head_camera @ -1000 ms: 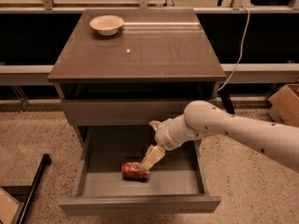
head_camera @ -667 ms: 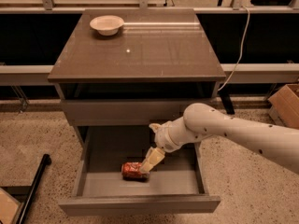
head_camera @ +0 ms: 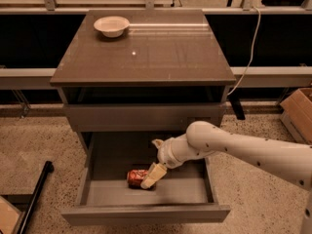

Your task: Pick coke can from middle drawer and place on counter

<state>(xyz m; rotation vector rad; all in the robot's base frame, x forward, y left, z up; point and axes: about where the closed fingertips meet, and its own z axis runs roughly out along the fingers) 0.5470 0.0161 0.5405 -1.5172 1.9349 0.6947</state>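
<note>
The coke can [head_camera: 136, 177] lies on its side on the floor of the open middle drawer [head_camera: 146, 193], left of centre. My gripper [head_camera: 150, 176] reaches down into the drawer from the right and sits at the can's right end, overlapping it. The white arm [head_camera: 243, 147] comes in from the right edge. The counter [head_camera: 144, 48] is the glossy brown top of the cabinet, above the drawer.
A white bowl [head_camera: 111, 25] stands at the counter's back left. A cardboard box [head_camera: 298, 112] sits on the floor at the right. A black pole [head_camera: 34, 194] leans at the lower left. A white cable [head_camera: 249, 52] hangs to the right of the cabinet.
My gripper has moved down and to the left, from just right of the can to against its right end. The can stays on the drawer floor.
</note>
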